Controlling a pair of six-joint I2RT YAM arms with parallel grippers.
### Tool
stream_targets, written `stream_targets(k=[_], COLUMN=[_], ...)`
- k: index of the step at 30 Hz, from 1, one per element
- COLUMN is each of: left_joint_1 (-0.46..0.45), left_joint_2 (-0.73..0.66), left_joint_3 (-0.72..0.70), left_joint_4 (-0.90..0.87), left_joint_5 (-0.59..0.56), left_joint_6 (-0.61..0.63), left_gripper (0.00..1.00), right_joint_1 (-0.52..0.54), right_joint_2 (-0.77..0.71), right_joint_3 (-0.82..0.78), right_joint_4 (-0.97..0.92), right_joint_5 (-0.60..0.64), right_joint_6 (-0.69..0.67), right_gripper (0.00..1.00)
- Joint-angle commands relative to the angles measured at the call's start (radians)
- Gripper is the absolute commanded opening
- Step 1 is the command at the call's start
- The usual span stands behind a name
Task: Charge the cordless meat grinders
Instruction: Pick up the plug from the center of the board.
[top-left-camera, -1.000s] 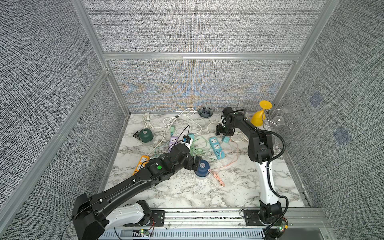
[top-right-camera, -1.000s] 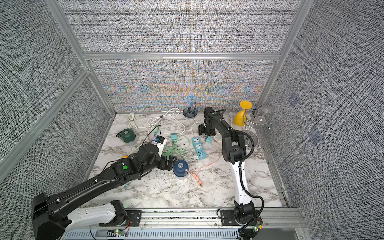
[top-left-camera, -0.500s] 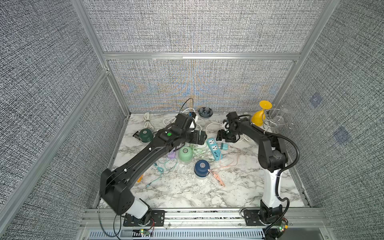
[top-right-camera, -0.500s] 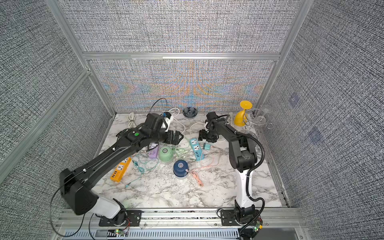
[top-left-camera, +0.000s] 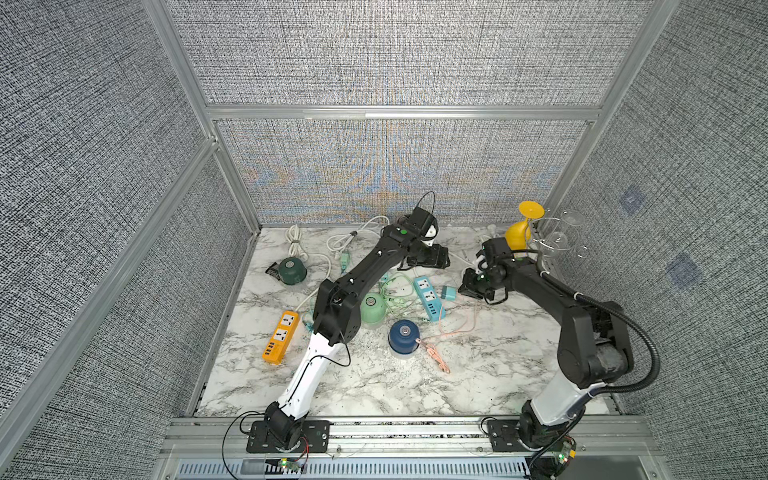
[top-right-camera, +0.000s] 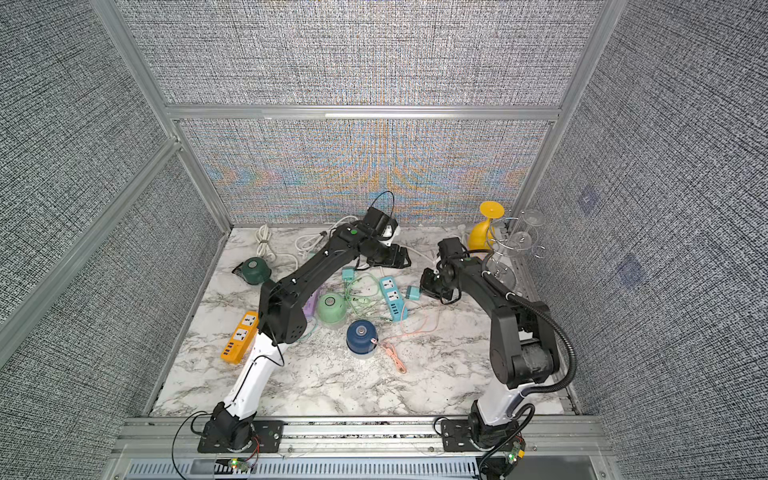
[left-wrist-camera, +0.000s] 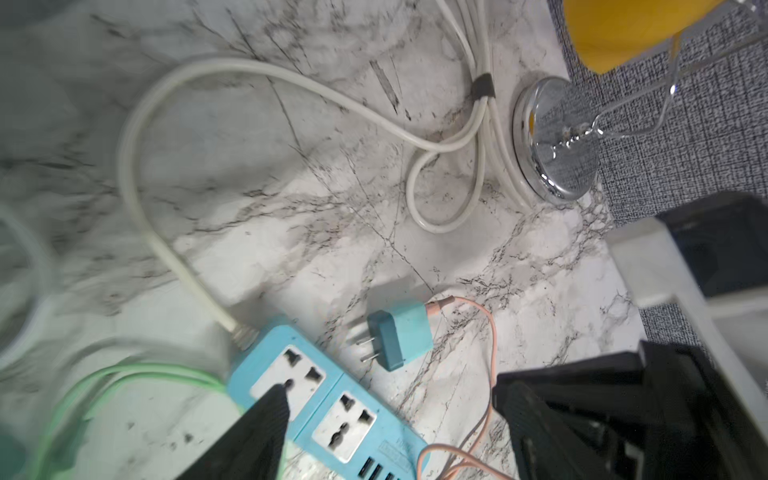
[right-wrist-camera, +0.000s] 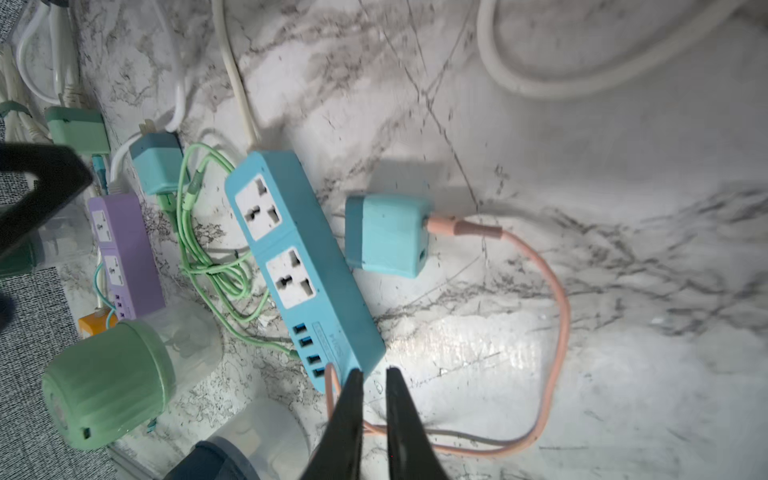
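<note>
The left arm has swung from the front-centre navy grinder to the table's back, left gripper spread wide. The right gripper has pinched nearly closed beside the blue power strip. The mint grinder now shows mid-table, and the dark green grinder stays back-left.

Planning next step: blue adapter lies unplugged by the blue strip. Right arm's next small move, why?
Probably open the right gripper and move over the blue adapter: jaws shut on nothing, adapter loose beside the blue power strip, pink cable attached.

Marble-look tabletop glossy, blue strip smooth plastic.
</note>
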Motion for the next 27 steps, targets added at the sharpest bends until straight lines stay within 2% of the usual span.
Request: stream_targets(k=[1, 5, 12, 18, 21, 27], left_joint_1=[-0.028, -0.048, -0.045, -0.048, -0.052, -0.052], left_joint_2=[0.059, 0.118, 0.160, 0.179, 0.138, 0.009], left_joint_3=[0.046, 0.047, 0.009, -0.016, -0.093, -0.337], left_joint_4=[0.053, 0.112, 0.173, 0.200, 0.220, 0.319], left_joint_5=[0.055, 0.062, 0.013, 0.084, 0.094, 0.101], left_joint_6=[-0.028, -0.063, -0.094, -0.116, -0.117, -0.170], left_gripper=[0.85, 0.86, 0.87, 0.87, 0.87, 0.87], right_joint_1=[0.014, 0.021, 0.009, -0.034, -0.061, -0.085], right_joint_2=[-0.014, 0.035, 0.147, 0.199, 0.227, 0.274], right_joint_3=[-0.073, -0.113, -0.095, -0.093, -0.071, -0.017], right_joint_4=[0.103, 0.153, 0.176, 0.208, 0.215, 0.220], right_joint_5=[-0.049, -0.039, 0.001, -0.011, -0.024, -0.059], right_joint_6=[0.066, 0.081, 0.074, 0.072, 0.071, 0.074], right_gripper=[0.06, 0.00, 0.00, 0.00, 0.00, 0.00])
